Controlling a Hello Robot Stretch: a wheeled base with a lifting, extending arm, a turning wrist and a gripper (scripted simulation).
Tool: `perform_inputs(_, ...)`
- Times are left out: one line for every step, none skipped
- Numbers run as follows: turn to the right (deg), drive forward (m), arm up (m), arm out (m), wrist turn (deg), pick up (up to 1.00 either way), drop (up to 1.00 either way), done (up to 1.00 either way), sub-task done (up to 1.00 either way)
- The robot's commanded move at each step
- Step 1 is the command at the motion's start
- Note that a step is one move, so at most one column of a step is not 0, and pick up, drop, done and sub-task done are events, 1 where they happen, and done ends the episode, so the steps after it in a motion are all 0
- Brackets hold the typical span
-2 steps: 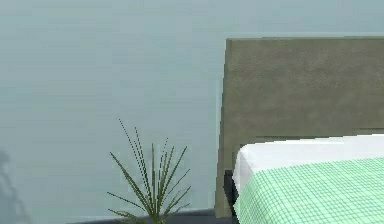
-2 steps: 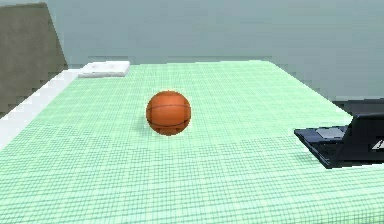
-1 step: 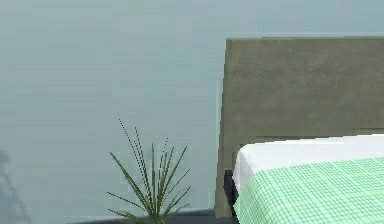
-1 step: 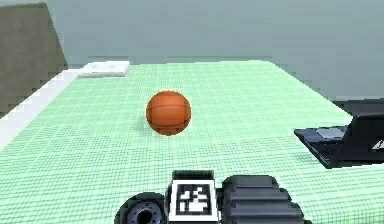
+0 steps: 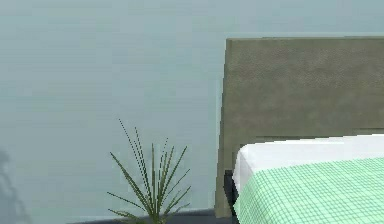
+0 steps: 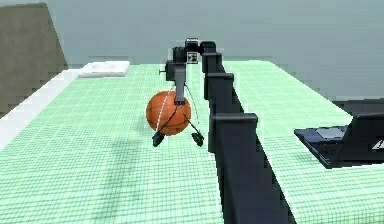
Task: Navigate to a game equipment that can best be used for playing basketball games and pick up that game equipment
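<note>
**A:** Basketball (image 6: 166,110): where is it?
**B:** Right at the end effector (image 6: 177,139), against its fingers, above the green bed (image 6: 90,150).
**A:** Is it held?
**B:** I cannot tell; the bed lies directly behind it.
**A:** What's around it?
**B:** A pillow (image 6: 105,69) is well to the end effector's left and farther out, and a laptop (image 6: 328,141) is well to its right.

The orange basketball (image 6: 168,112) with dark seams shows against the green checked bedspread (image 6: 90,160), near its middle.
</note>
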Motion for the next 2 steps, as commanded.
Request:
perform_inputs(0.0,0.0,0.0,0.0,45.0,0.0,0.0,0.0,0.0)
perform_inputs(0.0,0.0,0.0,0.0,45.0,0.0,0.0,0.0,0.0)
